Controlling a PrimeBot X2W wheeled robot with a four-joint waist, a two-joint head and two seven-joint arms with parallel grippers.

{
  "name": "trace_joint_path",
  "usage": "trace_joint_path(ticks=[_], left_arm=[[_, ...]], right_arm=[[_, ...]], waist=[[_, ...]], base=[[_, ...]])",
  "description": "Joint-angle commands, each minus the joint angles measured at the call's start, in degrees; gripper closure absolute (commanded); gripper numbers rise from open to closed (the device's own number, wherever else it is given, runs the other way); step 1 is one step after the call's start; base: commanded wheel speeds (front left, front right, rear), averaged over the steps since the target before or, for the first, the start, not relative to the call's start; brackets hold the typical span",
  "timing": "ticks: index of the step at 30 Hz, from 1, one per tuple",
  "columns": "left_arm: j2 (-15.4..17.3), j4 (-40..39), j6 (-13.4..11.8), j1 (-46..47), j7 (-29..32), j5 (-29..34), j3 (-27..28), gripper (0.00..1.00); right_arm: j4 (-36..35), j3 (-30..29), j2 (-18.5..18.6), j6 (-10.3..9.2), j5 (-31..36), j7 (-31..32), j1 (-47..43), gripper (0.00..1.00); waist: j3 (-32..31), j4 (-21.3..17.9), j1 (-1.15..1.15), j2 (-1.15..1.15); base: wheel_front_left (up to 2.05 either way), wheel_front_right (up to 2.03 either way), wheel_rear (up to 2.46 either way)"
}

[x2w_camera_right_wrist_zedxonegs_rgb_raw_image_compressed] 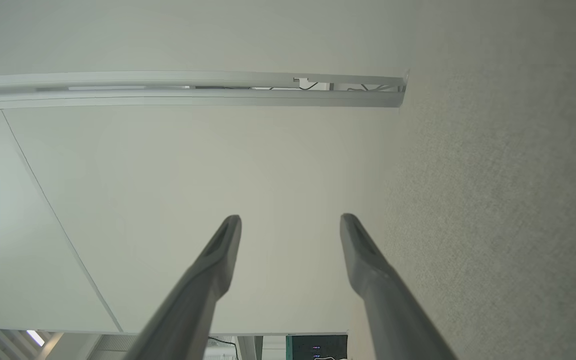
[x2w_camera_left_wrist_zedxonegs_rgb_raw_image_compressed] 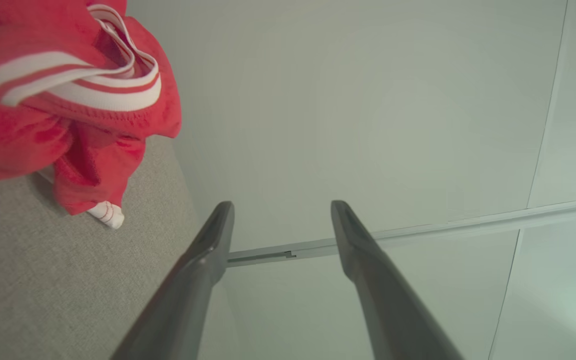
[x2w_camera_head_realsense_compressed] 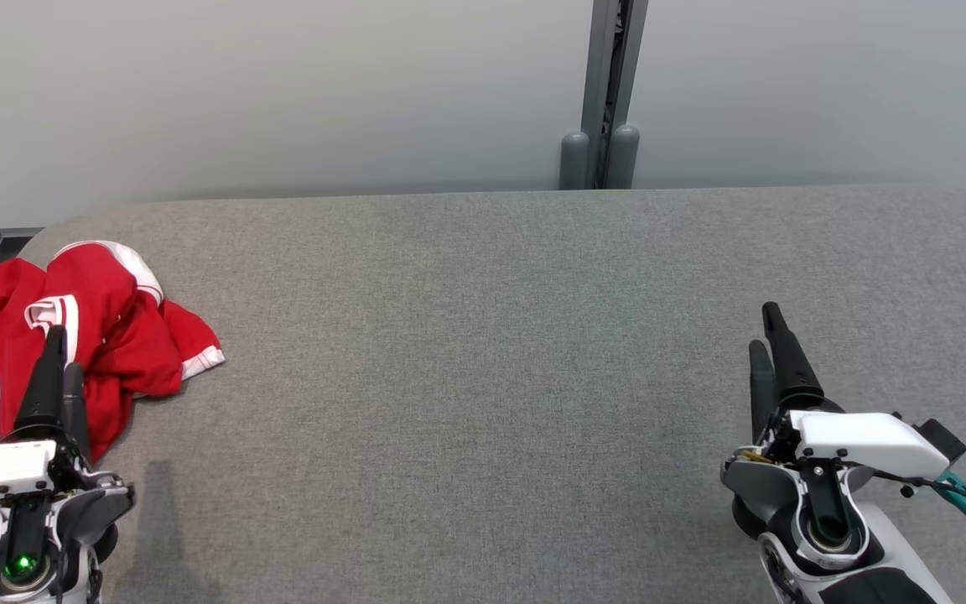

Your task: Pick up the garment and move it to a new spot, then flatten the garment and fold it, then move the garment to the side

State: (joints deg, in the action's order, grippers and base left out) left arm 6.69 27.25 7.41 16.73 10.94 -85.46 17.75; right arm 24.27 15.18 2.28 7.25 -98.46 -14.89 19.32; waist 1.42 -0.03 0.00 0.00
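Spreading across most of the head view is a grey fabric-covered table (x2w_camera_head_realsense_compressed: 483,377) with rounded far corners. Behind it rises a pale wall (x2w_camera_head_realsense_compressed: 282,84), split by a grey upright post (x2w_camera_head_realsense_compressed: 609,84) with two rounded caps at its foot.

A red garment (x2w_camera_head_realsense_compressed: 97,327) with white-striped trim lies crumpled in a heap at the table's far left corner, its folds piled on one another and one striped cuff pointing toward the table's middle. A white part with a red stripe reaches the picture's left edge. What kind of garment it is cannot be told from the bunched cloth.

The left gripper (x2w_camera_head_realsense_compressed: 64,351) sits at the table's left side, and its dark fingers overlap the near edge of the heap in the head view. In the left wrist view its fingers (x2w_camera_left_wrist_zedxonegs_rgb_raw_image_compressed: 282,205) stand wide apart with nothing between them. There the garment (x2w_camera_left_wrist_zedxonegs_rgb_raw_image_compressed: 68,75) lies off to the upper left, clear of both fingertips, with its striped band curled on top.

The right gripper (x2w_camera_head_realsense_compressed: 764,327) hovers over bare cloth at the table's right side, well apart from the garment. Its fingers (x2w_camera_right_wrist_zedxonegs_rgb_raw_image_compressed: 290,217) are spread wide too and grip nothing, pointing at the wall (x2w_camera_right_wrist_zedxonegs_rgb_raw_image_compressed: 218,165) with the table (x2w_camera_right_wrist_zedxonegs_rgb_raw_image_compressed: 508,225) running along the right of that view.
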Motion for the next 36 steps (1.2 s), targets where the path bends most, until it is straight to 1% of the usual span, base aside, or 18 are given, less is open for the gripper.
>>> trace_joint_path(ticks=[1,2,9,16,22,27,32,36], left_arm=[[0.7,-2.3,0.0,0.7,-1.0,2.1,-0.9,0.0],[0.7,-2.3,0.0,0.7,-1.0,2.1,-0.9,0.0],[0.2,-5.2,0.0,-0.8,-3.7,8.5,-3.2,0.0],[-0.2,-7.9,0.1,-2.2,-6.2,17.1,-5.1,0.0],[-0.5,-10.1,0.1,-3.3,-8.2,24.4,-6.4,0.0],[-0.8,-11.2,0.0,-4.1,-9.7,31.7,-7.2,0.0],[-1.0,-12.5,-0.8,-5.0,-11.2,38.7,-8.6,0.0],[-1.2,-13.6,-1.4,-5.6,-12.4,43.1,-9.8,0.0]], right_arm=[[-2.2,-1.1,0.3,0.2,2.1,0.0,0.6,0.0],[-2.2,-1.1,0.3,0.2,2.1,0.0,0.6,0.0],[-4.7,-2.8,0.3,0.21,10.4,-0.1,-0.6,0.0],[-6.7,-5.0,0.4,0.23,20.1,-0.1,-1.7,0.0],[-7.5,-5.4,0.7,0.25,32.2,-0.1,-2.5,0.0],[-8.3,-6.3,1.0,0.26,41.3,-0.1,-3.2,0.0],[-8.6,-7.4,1.1,0.27,50.3,-0.1,-3.9,0.0],[-8.6,-8.6,0.9,0.28,55.8,-0.1,-4.3,0.0]], waist=[[0.0,0.0,0.0,0.0],[0.0,0.0,0.0,0.0],[0.0,-0.1,0.0,0.0],[0.1,-0.2,0.0,0.0],[0.3,-0.3,0.0,0.0],[0.5,-0.4,0.0,0.0],[0.6,-0.4,0.0,0.0],[0.8,-0.5,0.0,0.0]], base=[[0.0,0.0,0.0],[0.0,0.0,0.0],[0.0,0.0,0.0],[0.0,0.0,0.0],[0.0,0.0,0.0],[0.0,0.0,0.0],[0.0,0.0,0.0],[0.0,0.0,0.0]])
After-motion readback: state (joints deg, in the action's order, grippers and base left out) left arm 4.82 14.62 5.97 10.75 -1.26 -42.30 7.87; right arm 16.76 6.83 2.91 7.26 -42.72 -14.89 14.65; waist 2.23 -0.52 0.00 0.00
